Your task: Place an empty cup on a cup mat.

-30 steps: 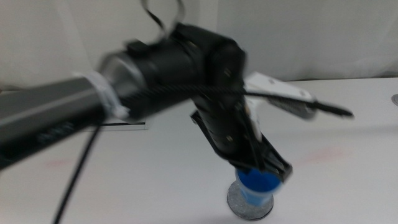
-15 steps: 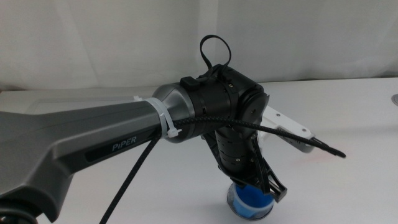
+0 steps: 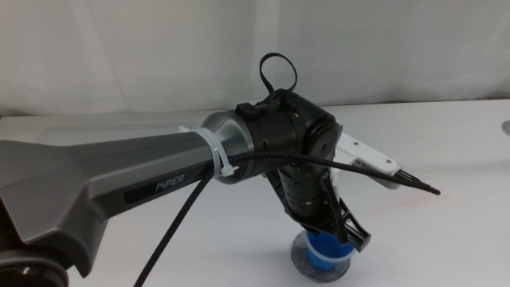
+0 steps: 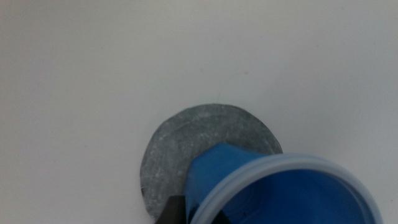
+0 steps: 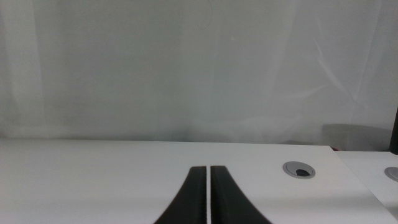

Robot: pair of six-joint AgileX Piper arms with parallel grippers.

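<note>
- The cup (image 3: 328, 249) is held by the left gripper (image 3: 339, 231) at the near edge of the middle view, with the jaws closed on its wall near the rim; only the dark tips of both jaws are seen in the left wrist view.
- In the wrist view the cup (image 4: 273, 186) is seen tilted, its open mouth turned toward the camera and its base over the near part of the mat (image 4: 186, 140).
- Whether the base is already touching the mat (image 3: 301, 257) cannot be told; it is judged to be just above or barely on it.
- A tip-over is judged the main risk: if the jaws are opened while the cup is tilted, it could be rolled off onto the table (image 3: 446, 159).
- An off-centre landing is a second risk, since much of the mat is left bare on one side of the cup.
- The light mat could be dragged if the cup is pressed down and slid.
- Farther back, the white part is mounted on the arm's wrist, well apart from the cup, and is judged no hazard.
- The right gripper (image 5: 208, 196) is kept away from the work, its jaws closed on nothing, facing a grommet (image 5: 298, 168) at the far table edge.
</note>
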